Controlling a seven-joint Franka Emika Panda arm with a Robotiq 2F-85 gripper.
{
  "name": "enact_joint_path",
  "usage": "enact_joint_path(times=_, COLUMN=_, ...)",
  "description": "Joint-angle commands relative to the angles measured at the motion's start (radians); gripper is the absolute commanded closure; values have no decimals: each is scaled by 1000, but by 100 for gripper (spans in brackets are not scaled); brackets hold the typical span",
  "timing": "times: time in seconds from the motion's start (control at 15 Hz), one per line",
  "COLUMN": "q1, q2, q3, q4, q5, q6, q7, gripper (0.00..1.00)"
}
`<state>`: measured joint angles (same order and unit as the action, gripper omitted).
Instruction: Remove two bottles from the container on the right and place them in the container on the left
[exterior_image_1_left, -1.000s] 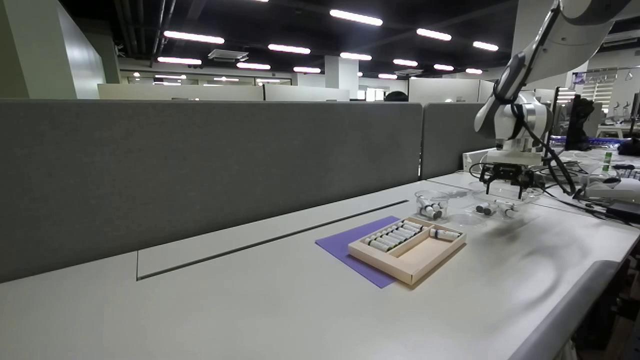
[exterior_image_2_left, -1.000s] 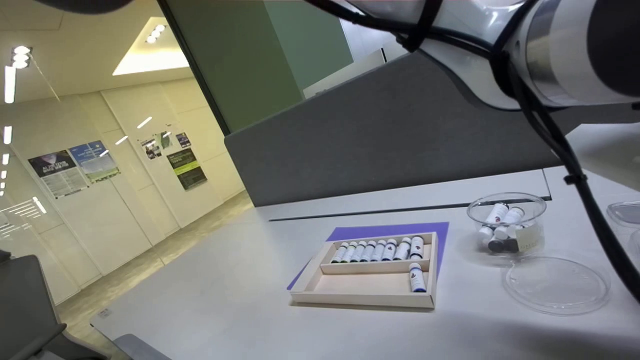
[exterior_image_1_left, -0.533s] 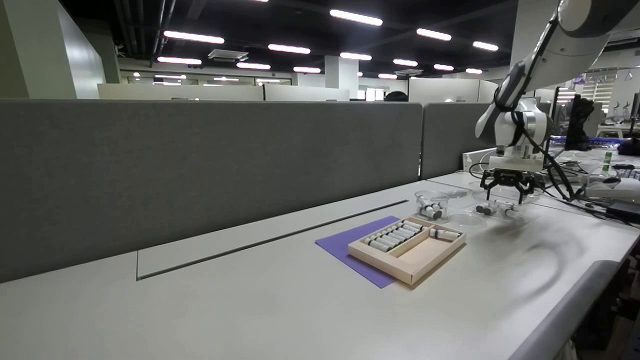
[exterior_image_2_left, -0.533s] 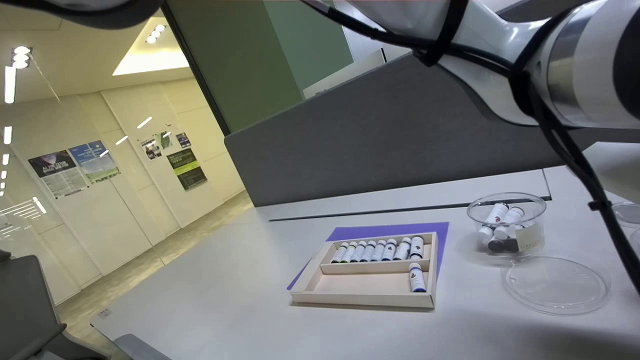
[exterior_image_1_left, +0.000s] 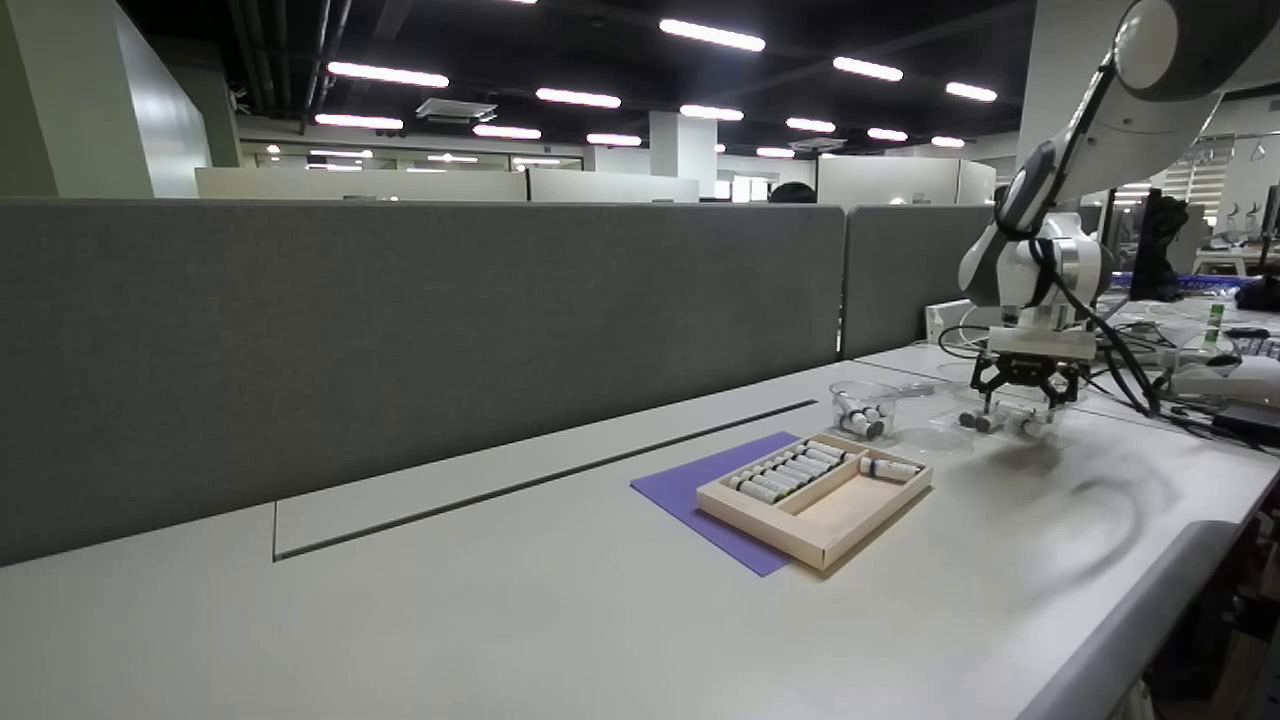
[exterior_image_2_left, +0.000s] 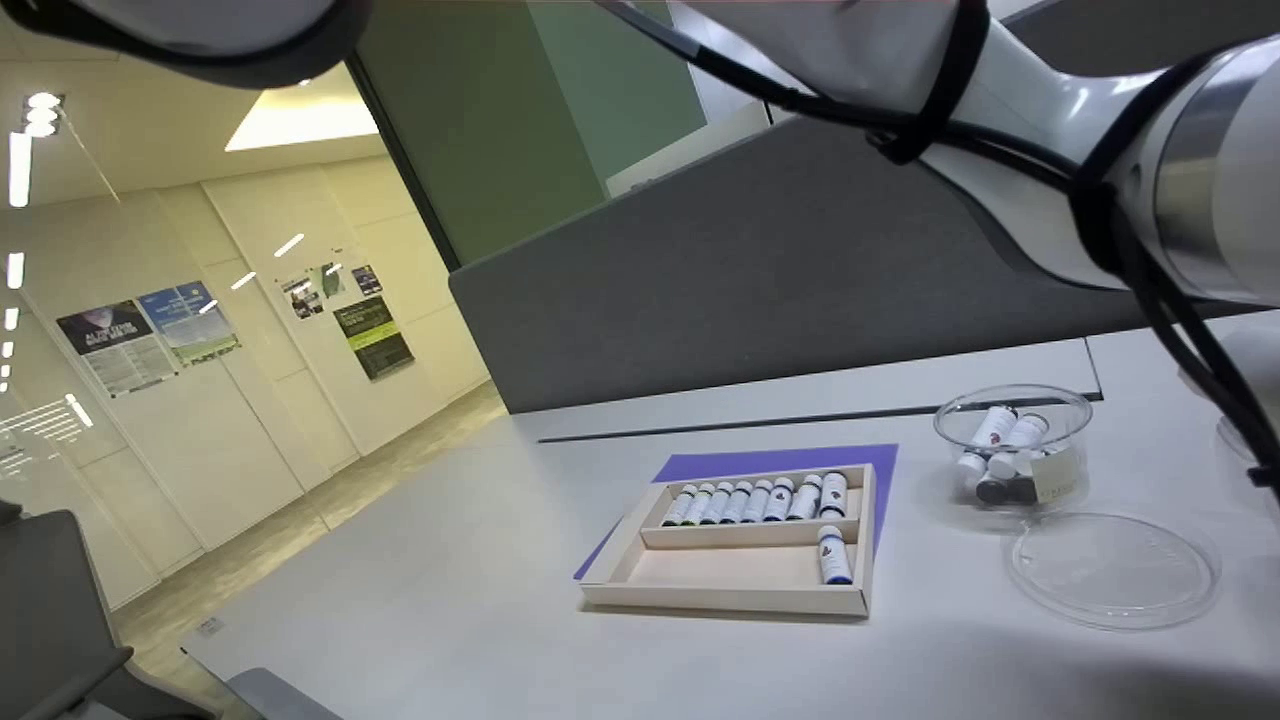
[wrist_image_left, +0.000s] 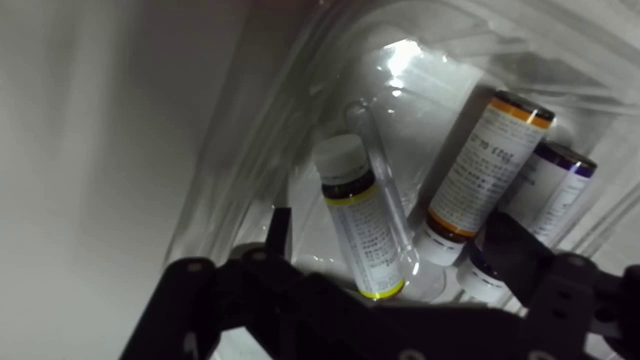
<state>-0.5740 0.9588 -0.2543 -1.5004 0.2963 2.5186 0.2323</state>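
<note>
White desk (exterior_image_1_left: 500, 620), grey partition (exterior_image_1_left: 450, 350) along it, strip lights (exterior_image_1_left: 712, 36) overhead — the tool (exterior_image_1_left: 1021, 408) spread wide over bottles (wrist_image_left: 369, 240).

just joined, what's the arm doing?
The robot's gripper is open, low over a clear container, holding nothing. Three bottles show inside; in the wrist view, the yellow-banded bottle appears between its fingers. The round tub holds other bottles. A pick looks likely next.

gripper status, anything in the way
Gripper open, nothing held. Yellow-banded bottle lying in clear container. Possibly in the way: purple-banded bottle, partly behind gripper, contact unclear.
</note>
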Motion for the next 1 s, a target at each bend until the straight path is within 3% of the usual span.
enact_joint_path(times=0.0, q1=-22, q2=36, q3=7, q4=59, q5=3, q6=-23, q7=-5, gripper=34)
enact_joint_path(times=0.4, q1=-29, q2=54, q3=6, q4=75, q5=0, q6=-23, q7=-4, gripper=79)
enact_joint_path(times=0.93, q1=2, q2=-14, q3=-6, q4=65, q5=-5, q6=-111, q7=31, gripper=79)
